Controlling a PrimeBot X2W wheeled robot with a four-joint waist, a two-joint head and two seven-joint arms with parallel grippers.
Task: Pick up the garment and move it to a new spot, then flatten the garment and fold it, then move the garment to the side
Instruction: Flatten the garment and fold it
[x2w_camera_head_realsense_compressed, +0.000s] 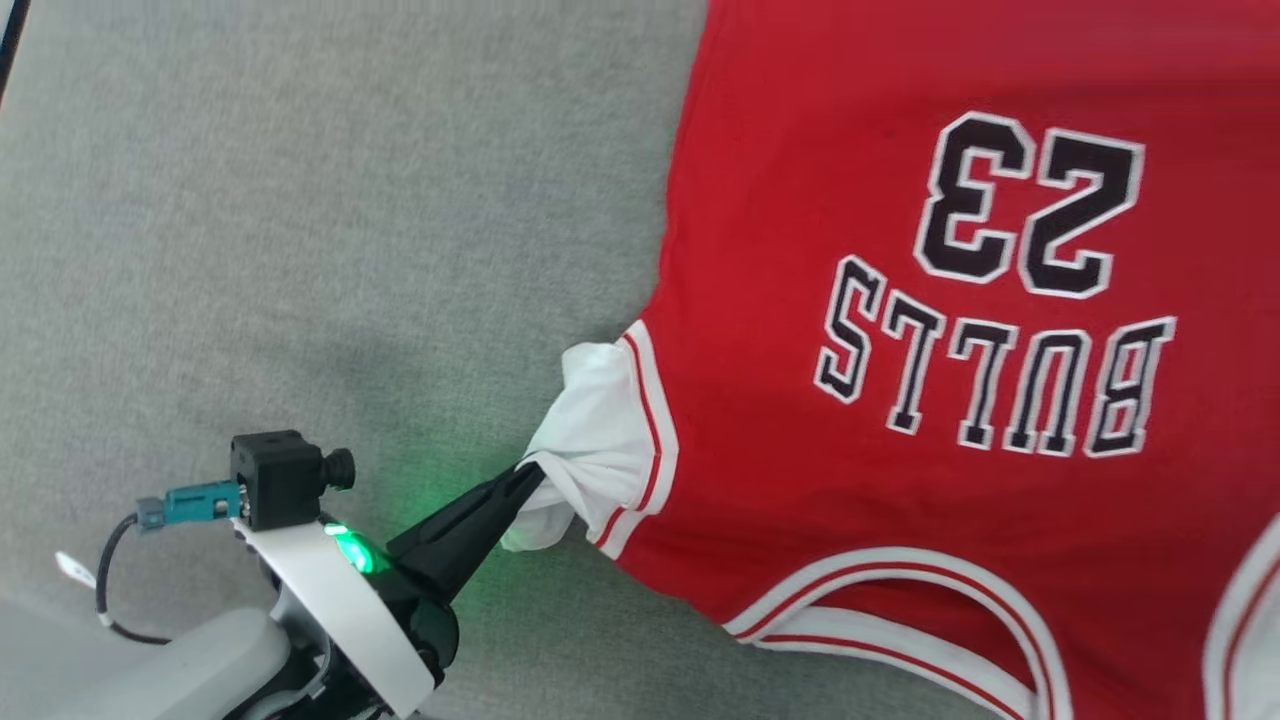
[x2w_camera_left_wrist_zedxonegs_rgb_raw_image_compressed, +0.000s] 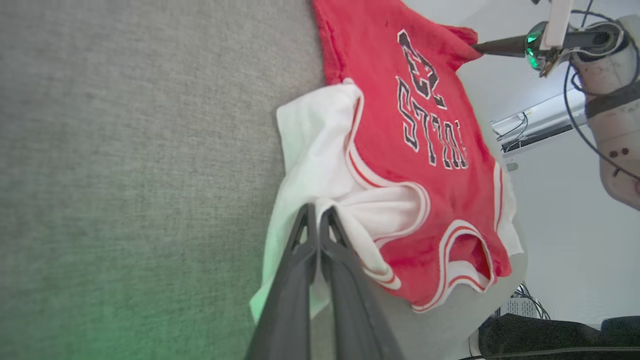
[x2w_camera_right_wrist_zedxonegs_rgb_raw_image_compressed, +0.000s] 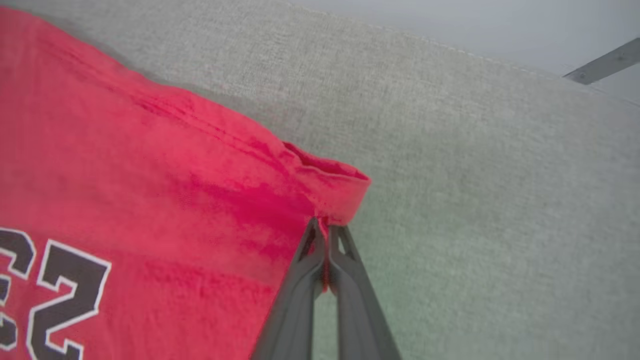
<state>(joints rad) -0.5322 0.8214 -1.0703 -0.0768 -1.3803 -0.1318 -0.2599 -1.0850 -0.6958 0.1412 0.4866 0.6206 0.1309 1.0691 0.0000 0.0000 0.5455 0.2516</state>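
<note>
We see a grey cloth-covered bench (x2w_camera_head_realsense_compressed: 300, 200) taking up the left half of the head view and running under everything else. On it lies the red Bulls jersey (x2w_camera_head_realsense_compressed: 850, 250), spread front side up over the right half of that view and passing off its top and right edges. Its neck opening (x2w_camera_head_realsense_compressed: 900, 600), trimmed in white and red stripes, points toward the bottom of the view, so the lettering reads upside down. The black "23" (x2w_camera_head_realsense_compressed: 1030, 205) outlined in white sits above the word "BULLS" (x2w_camera_head_realsense_compressed: 1000, 385). At the jersey's left side the white short sleeve (x2w_camera_head_realsense_compressed: 600, 440) is bunched and drawn out to a point, away from the red body.

The left pincer (x2w_camera_head_realsense_compressed: 525, 475) reaches in from the lower left of the head view, its two dark fingers pressed together on the tip of that white sleeve. In the left wrist view we see white cloth gathered right at the fingertips. The right pincer (x2w_camera_right_wrist_zedxonegs_rgb_raw_image_compressed: 325, 227) is pressed together too, pinching a folded red hem corner (x2w_camera_right_wrist_zedxonegs_rgb_raw_image_compressed: 340, 185), with a sliver of red cloth showing between its fingers. The left wrist view shows it at the far end of the jersey, well apart from the left one. A small green light (x2w_camera_head_realsense_compressed: 350, 548) glows on the left wrist, tinting the bench beside it.
</note>
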